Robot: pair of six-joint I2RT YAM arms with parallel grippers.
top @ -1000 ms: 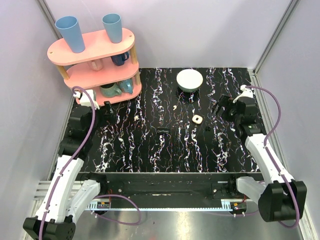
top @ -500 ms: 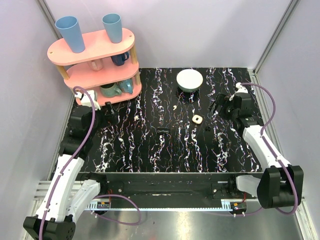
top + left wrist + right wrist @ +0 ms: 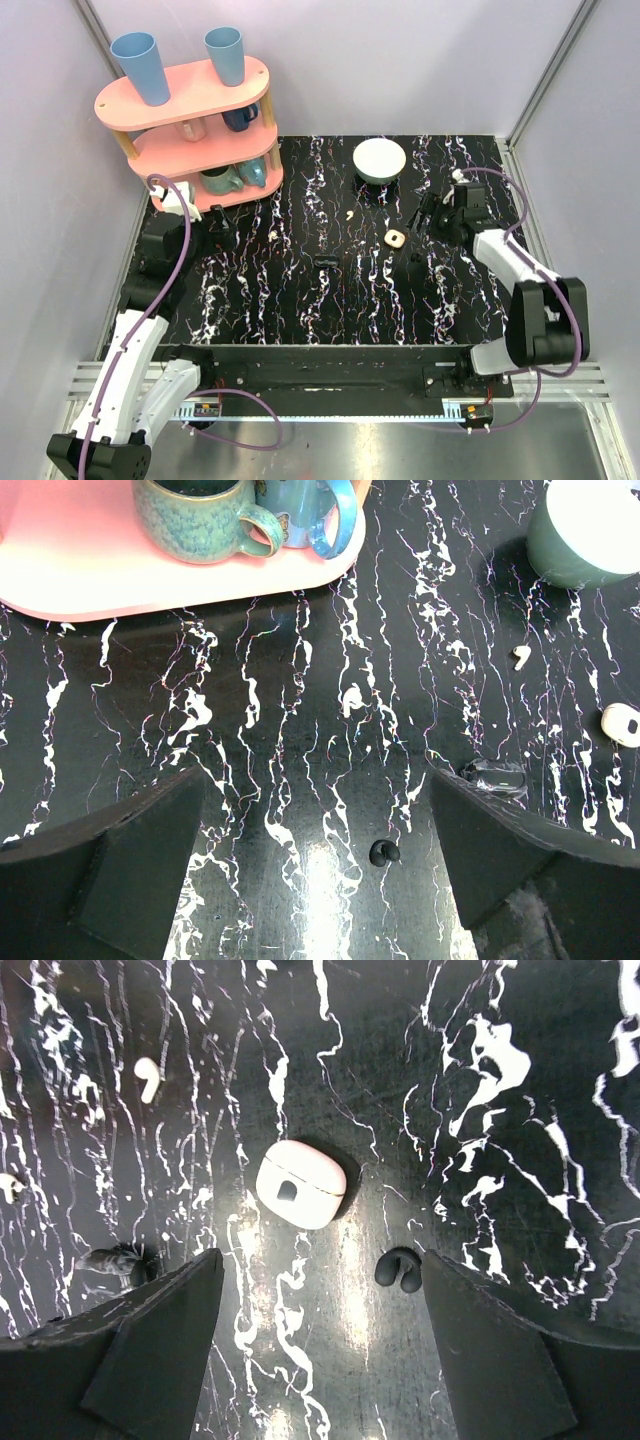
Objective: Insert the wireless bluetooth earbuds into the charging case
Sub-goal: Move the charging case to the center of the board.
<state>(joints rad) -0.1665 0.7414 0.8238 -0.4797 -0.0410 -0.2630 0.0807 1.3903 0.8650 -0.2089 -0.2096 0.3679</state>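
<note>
The cream charging case (image 3: 300, 1184) lies on the black marbled table just ahead of my right gripper (image 3: 320, 1360), which is open and empty. From above, the charging case (image 3: 394, 238) sits left of the right gripper (image 3: 428, 213). One whitish earbud (image 3: 147, 1075) lies beyond the case to the left, apart from it; it is the earbud (image 3: 348, 214) in the top view and the earbud (image 3: 521, 656) in the left wrist view. A second earbud is not clear to me. My left gripper (image 3: 315, 880) hangs open over bare table at the far left (image 3: 217, 218).
A white bowl (image 3: 379, 160) stands at the back. The pink shelf (image 3: 190, 120) with cups and mugs fills the back left. A small black curved piece (image 3: 398, 1268) lies near my right finger, another one (image 3: 383, 852) lies between the left fingers, and a dark glossy object (image 3: 324, 261) lies mid-table.
The right arm has swung its wrist left and inward toward the case, elbow folding back. The left arm has not moved.
</note>
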